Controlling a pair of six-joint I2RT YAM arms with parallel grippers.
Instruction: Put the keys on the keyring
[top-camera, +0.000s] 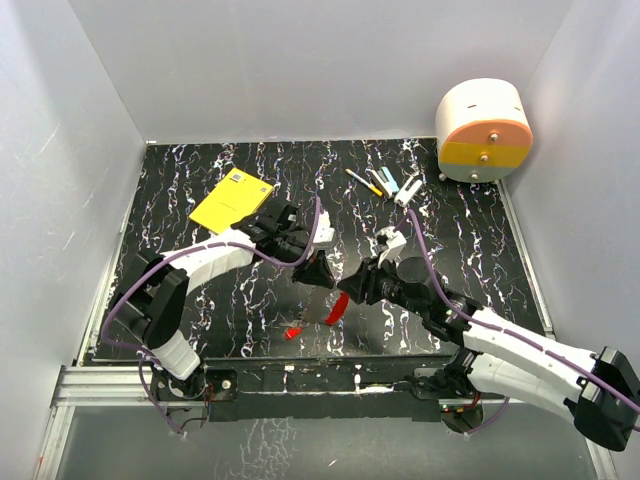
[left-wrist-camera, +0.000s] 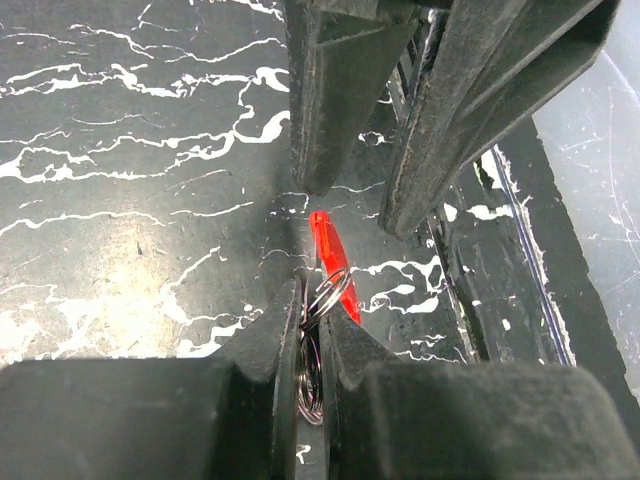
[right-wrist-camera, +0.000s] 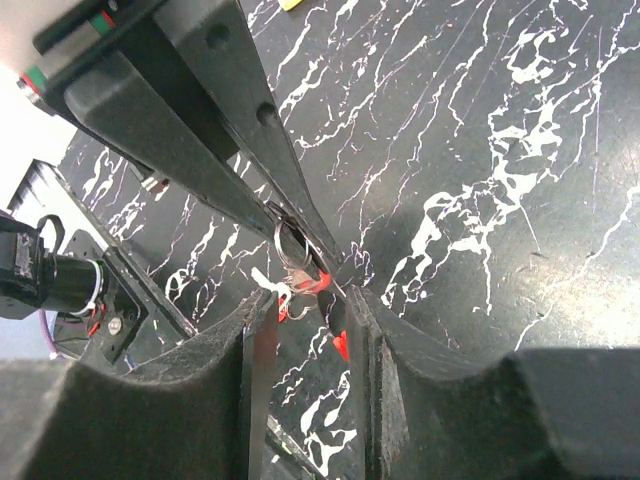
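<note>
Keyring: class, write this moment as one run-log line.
left gripper: jaws shut on keyring | red key: touching keyring, threading unclear | right gripper: jaws open, nothing held | step: unfinished

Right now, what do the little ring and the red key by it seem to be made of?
The ring looks like metal wire: thin, silvery, shiny coiled loops. The red key looks like plastic: bright, glossy, slightly see-through red, though painted metal cannot be ruled out.
</note>
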